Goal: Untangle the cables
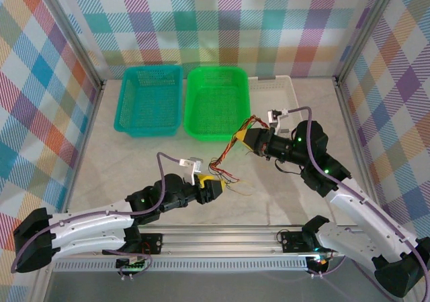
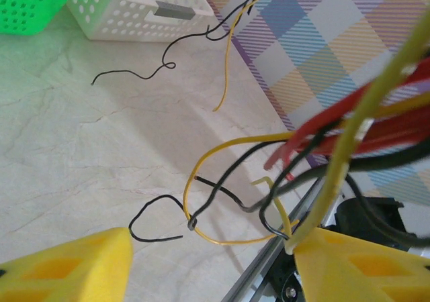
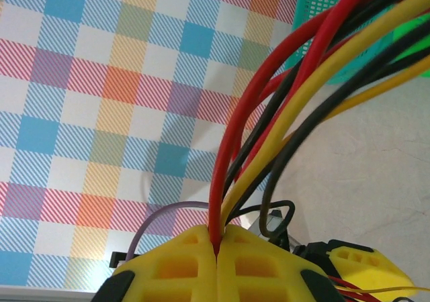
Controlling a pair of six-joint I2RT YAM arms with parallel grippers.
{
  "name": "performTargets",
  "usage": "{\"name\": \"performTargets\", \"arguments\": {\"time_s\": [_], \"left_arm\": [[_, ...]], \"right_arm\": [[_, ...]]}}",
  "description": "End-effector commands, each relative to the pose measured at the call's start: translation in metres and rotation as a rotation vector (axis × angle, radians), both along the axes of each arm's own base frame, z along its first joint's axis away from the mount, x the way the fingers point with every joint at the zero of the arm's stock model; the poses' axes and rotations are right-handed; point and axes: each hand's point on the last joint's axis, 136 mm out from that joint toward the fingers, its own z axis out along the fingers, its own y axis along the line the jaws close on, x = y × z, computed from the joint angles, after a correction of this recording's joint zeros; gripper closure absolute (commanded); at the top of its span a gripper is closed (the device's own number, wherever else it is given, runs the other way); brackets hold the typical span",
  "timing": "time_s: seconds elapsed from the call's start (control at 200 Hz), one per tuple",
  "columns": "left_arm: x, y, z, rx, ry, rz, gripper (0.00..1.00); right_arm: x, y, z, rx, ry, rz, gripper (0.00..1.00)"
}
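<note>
Thin red, yellow and black flexible cables strung in a bundle just in front of the bright green plastic basket, yellow-fingered right pincer pinching their end nearest the basket, yellow-fingered left pincer spread at the strands farther from the basket.

High rear view, wrist close-ups sharing cables

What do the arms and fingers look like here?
The left arm and right arm have white links, black joints and small green lights; a purple-grey cable runs along each. The fingers are blocky yellow plastic with recessed pockets.
</note>
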Motion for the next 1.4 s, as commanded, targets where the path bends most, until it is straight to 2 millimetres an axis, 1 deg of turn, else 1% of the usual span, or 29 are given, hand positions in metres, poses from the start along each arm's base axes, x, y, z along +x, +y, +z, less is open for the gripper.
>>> {"name": "performTargets", "arguments": {"time_s": [0.0,0.105,0.18,0.25,0.335,0.37,0.45,0.515,0.55,0.615,0.695,0.86,0.895,0.96,1.085,1.245,1.335,1.395], "left_arm": [[0.002,-0.01,0.025,-0.077,-0.02,-0.003,0.43],[0.005,-0.011,0.025,-0.082,-0.019,0.011,0.51],[0.007,-0.01,0.026,-0.089,-0.018,0.028,0.53],[0.009,-0.01,0.028,-0.094,-0.022,0.034,0.5],[0.01,-0.011,0.03,-0.099,-0.022,0.037,0.42],[0.01,-0.012,0.031,-0.101,-0.024,0.037,0.42],[0.01,-0.014,0.033,-0.1,-0.028,0.028,0.52],[0.01,-0.014,0.032,-0.096,-0.027,0.028,0.64],[0.01,-0.015,0.032,-0.095,-0.028,0.029,0.69],[0.011,-0.014,0.029,-0.093,-0.023,0.034,0.75],[0.01,-0.012,0.028,-0.092,-0.021,0.04,0.79],[0.008,-0.006,0.025,-0.094,-0.015,0.046,0.8],[0.008,-0.005,0.025,-0.094,-0.015,0.044,0.78],[0.007,-0.005,0.024,-0.095,-0.012,0.04,0.7],[0.005,-0.004,0.021,-0.093,-0.008,0.032,0.68],[0.004,-0.004,0.016,-0.089,0.0,0.031,0.68],[0.004,-0.004,0.014,-0.085,0.002,0.03,0.73],[0.004,-0.005,0.015,-0.087,0.002,0.03,0.8]], "right_arm": [[-0.004,0.0,0.017,0.058,-0.058,0.019,1.0],[-0.005,0.001,0.015,0.062,-0.055,0.022,1.0],[-0.004,0.002,0.011,0.063,-0.044,0.024,1.0],[-0.004,0.004,0.005,0.066,-0.031,0.027,1.0],[-0.003,0.006,0.0,0.064,-0.022,0.028,1.0],[-0.003,0.006,-0.003,0.064,-0.018,0.028,1.0],[-0.003,0.006,-0.003,0.069,-0.018,0.027,1.0],[-0.003,0.006,-0.001,0.07,-0.023,0.028,1.0],[-0.004,0.006,0.0,0.072,-0.025,0.027,1.0],[-0.004,0.005,0.001,0.069,-0.031,0.022,1.0],[-0.004,0.002,0.0,0.059,-0.032,0.009,1.0],[-0.001,-0.002,-0.001,0.059,-0.031,-0.023,1.0],[-0.001,-0.001,-0.001,0.063,-0.029,-0.024,1.0],[0.0,-0.001,0.001,0.074,-0.027,-0.024,1.0],[0.001,0.001,0.003,0.081,-0.029,-0.02,1.0],[0.002,0.001,0.005,0.086,-0.029,-0.022,1.0],[0.002,0.001,0.006,0.088,-0.03,-0.022,1.0],[0.002,0.002,0.005,0.089,-0.027,-0.02,1.0]]}}
